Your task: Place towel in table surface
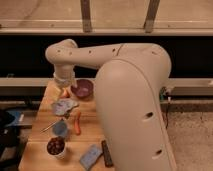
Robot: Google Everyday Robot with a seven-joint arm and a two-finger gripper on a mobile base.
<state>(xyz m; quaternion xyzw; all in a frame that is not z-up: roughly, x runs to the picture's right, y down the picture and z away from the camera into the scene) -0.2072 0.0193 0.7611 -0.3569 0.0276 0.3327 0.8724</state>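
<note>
The towel [64, 105] is a crumpled grey-blue cloth lying on the left part of the wooden table [40, 131]. My gripper [64, 90] hangs from the white arm's wrist at the far left of the table. It is just behind and above the towel, next to an orange object [65, 93]. My large white arm fills the right half of the view and hides that side of the table.
A purple bowl [82, 88] stands right of the gripper. An orange carrot [77, 121], a blue cup [60, 128], a spoon [49, 125], a bowl of dark pieces [55, 146], a blue sponge [91, 155] and a black remote [106, 152] lie nearer the front.
</note>
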